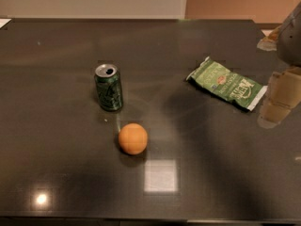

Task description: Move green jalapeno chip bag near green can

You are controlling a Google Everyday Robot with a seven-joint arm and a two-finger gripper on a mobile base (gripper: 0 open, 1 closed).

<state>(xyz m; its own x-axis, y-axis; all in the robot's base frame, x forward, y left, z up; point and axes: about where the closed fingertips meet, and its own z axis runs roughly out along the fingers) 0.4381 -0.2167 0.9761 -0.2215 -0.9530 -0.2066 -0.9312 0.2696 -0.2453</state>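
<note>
The green jalapeno chip bag (226, 84) was laid flat on the bench (56, 164), well apart from the green can (108, 87), which was stood upright with an orange ball (133, 138) near it. The hand (278, 98) was held just beside the bag's white end, presumably for a grasp. It was wide open.

The gripper (281, 97) is positioned at the right edge of the view, partly cut off. Its pale tan body hangs below 1 grey arm (292, 32) segment.
</note>
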